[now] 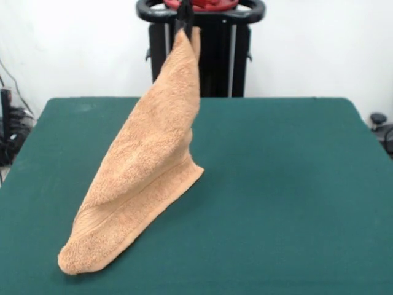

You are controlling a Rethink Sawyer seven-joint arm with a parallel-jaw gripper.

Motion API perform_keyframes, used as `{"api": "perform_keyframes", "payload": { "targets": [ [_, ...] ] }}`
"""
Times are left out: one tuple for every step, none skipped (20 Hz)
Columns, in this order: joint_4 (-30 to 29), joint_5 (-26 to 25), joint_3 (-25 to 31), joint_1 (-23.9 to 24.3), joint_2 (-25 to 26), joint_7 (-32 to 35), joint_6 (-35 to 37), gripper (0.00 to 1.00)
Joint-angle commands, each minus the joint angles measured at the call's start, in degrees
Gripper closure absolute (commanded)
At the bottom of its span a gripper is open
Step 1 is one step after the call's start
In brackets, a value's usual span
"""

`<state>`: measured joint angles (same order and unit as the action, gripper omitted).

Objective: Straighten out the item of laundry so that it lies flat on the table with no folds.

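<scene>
The tan-orange terry-cloth towel [150, 166] hangs in a tall drape from one corner, which is pinched at the top of the front view. My gripper [183, 21] is shut on that corner, high above the dark green table [288, 184]. The towel slopes down to the left, and its lower end rests folded on the table near the front left. A woven border band runs along the lower edge. The label is hidden.
The robot's black pedestal [202, 55] stands behind the table's far edge. Cables and dark gear lie off the table's left side [12, 129], and a small dark object sits off its right side [379, 120].
</scene>
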<state>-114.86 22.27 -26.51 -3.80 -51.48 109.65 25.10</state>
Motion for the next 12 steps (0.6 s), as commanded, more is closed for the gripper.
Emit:
{"api": "perform_keyframes", "payload": {
  "targets": [
    [-10.3, 6.1, 2.3, -8.1, -0.3, 24.8, 3.1, 1.00],
    [-10.2, 6.2, 1.1, -9.5, -0.4, 26.0, 4.0, 1.00],
    [-9.9, 6.7, 0.5, -10.7, -0.2, 27.3, 4.8, 1.00],
    [-9.7, 7.0, -0.3, -11.7, -0.3, 28.6, 5.9, 1.00],
    [-9.3, 7.4, -0.6, -12.8, 0.0, 29.8, 6.7, 1.00],
    [-9.1, 7.6, -0.9, -13.4, -0.1, 30.7, 7.5, 1.00],
    [-9.1, 8.0, -0.9, -14.0, 0.1, 31.7, 7.9, 1.00],
    [-9.0, 8.2, -1.0, -14.4, 0.1, 32.1, 8.2, 1.00],
    [-8.9, 8.5, -0.8, -14.9, 0.4, 32.7, 8.0, 1.00],
    [-8.8, 8.5, -0.8, -15.0, 0.5, 32.8, 8.1, 1.00],
    [-8.6, 8.5, -0.7, -15.3, 0.6, 33.0, 8.0, 1.00],
    [-8.3, 8.2, -0.8, -15.1, 0.8, 32.8, 7.8, 1.00]
  ]
}}
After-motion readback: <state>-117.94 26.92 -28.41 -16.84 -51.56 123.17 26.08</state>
